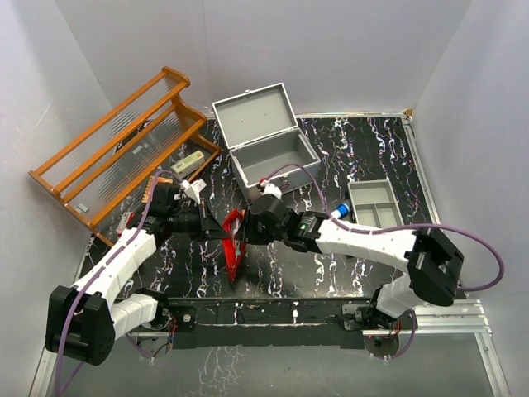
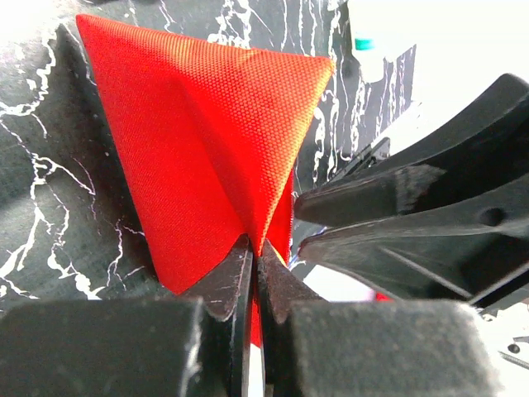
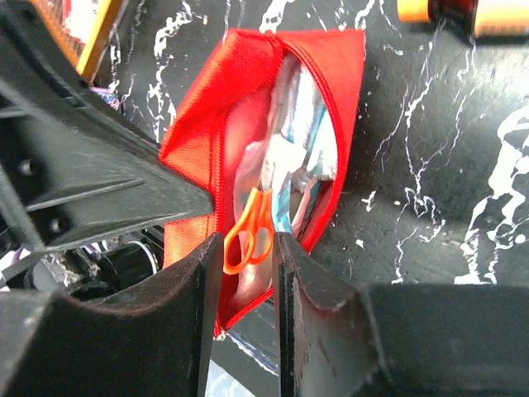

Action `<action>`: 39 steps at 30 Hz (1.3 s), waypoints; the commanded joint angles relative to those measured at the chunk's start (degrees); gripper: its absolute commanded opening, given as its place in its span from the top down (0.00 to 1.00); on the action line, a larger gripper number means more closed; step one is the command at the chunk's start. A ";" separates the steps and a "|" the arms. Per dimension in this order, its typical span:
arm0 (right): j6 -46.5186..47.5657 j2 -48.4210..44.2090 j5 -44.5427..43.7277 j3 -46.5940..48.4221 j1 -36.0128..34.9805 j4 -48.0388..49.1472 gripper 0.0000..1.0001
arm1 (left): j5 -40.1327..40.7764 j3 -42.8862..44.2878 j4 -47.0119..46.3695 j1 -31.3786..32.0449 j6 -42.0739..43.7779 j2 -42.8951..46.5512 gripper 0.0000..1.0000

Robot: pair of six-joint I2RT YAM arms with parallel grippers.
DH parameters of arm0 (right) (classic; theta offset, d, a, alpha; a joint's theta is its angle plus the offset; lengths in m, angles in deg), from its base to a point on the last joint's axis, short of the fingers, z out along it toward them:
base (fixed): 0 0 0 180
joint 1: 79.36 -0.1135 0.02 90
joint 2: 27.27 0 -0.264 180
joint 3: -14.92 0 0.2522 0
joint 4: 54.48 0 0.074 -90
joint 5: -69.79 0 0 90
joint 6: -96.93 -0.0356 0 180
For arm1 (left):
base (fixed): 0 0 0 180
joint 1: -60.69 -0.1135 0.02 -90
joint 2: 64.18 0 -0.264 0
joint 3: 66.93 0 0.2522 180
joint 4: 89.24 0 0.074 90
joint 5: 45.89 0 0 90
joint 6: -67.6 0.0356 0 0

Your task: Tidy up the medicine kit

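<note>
The medicine kit point(image 1: 254, 114) is a grey metal box standing open at the back middle of the table, lid raised. In front of it the red pouch point(image 1: 234, 244) stands on edge between my two grippers. My left gripper point(image 2: 254, 248) is shut on a fold of the pouch's red fabric point(image 2: 207, 141). The pouch point(image 3: 207, 124) is unzipped, with packets inside. Orange scissors point(image 3: 248, 231) stick out of its mouth, handles up. My right gripper point(image 3: 248, 248) is open, its fingers on either side of the scissor handles with a gap on each side.
A wooden rack point(image 1: 124, 149) leans at the back left, with a small box point(image 1: 188, 162) at its foot. A shallow grey divided tray point(image 1: 374, 204) lies to the right, a blue-capped item point(image 1: 340, 211) beside it. The two arms point(image 1: 355, 236) nearly meet over the pouch.
</note>
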 commanded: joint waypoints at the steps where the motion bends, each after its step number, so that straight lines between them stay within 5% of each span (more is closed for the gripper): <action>1: 12.60 -5.95 -1.56 3.30 1.13 2.10 0.70 | -6.82 3.79 3.74 0.17 4.88 1.15 1.00; 7: 42.07 -11.61 11.74 2.06 3.45 2.37 0.42 | -11.15 4.79 6.73 0.16 8.54 2.50 1.00; 11: 51.80 -16.21 13.15 -0.36 6.26 2.15 0.27 | -12.82 4.95 6.82 0.30 9.45 2.37 1.00; 16: 60.67 -17.53 21.35 -0.97 11.85 3.47 0.19 | -14.75 4.58 2.16 1.61 7.74 1.46 1.00; 28: 78.19 -12.05 50.24 -0.16 22.17 -3.09 0.21 | -16.39 6.36 -1.08 8.63 11.06 -7.11 1.00; 39: 78.95 -4.50 56.86 -1.86 22.19 -2.36 0.37 | -16.32 8.09 0.55 11.84 13.99 -10.56 1.00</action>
